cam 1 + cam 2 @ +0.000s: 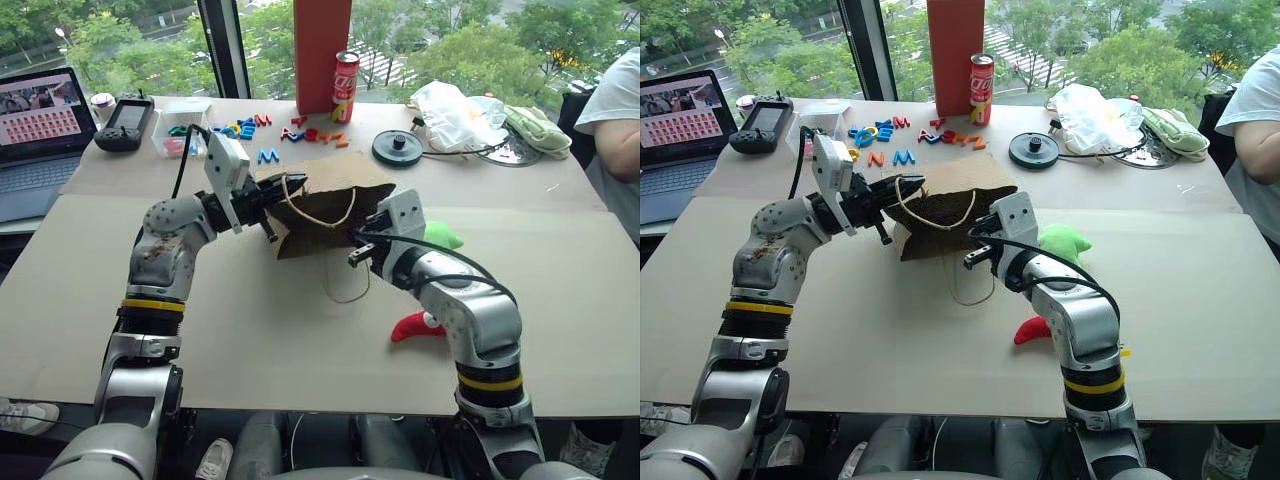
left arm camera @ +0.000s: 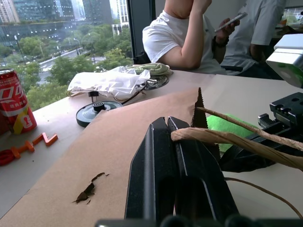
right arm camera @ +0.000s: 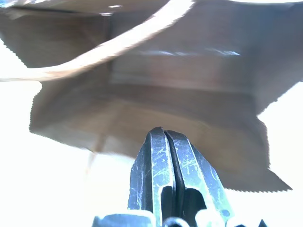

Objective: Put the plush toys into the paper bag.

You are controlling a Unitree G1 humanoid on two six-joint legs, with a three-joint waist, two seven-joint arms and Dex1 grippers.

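The brown paper bag (image 1: 330,180) lies on its side on the table, its mouth facing me and held open. My left gripper (image 1: 283,198) is shut at the bag's left rim, and a tan loop handle (image 2: 227,139) runs across its fingertips (image 2: 165,125). In front of the mouth my right gripper (image 1: 353,256) is shut with nothing in it, and the right wrist view looks into the bag's bare interior (image 3: 189,94). The green plush toy (image 1: 440,237) lies to the right of the bag, behind my right arm. On the table by my right forearm lies the red pepper-shaped plush toy (image 1: 415,326).
Behind the bag are coloured plastic letters (image 1: 250,128), a cola can (image 1: 345,86) and a red column (image 1: 322,50). At far left sit a laptop (image 1: 35,130) and a controller (image 1: 125,122). A black disc (image 1: 397,147), a white plastic bag (image 1: 455,115), a pale green cloth (image 1: 535,130) and a seated person (image 1: 615,110) are at the right.
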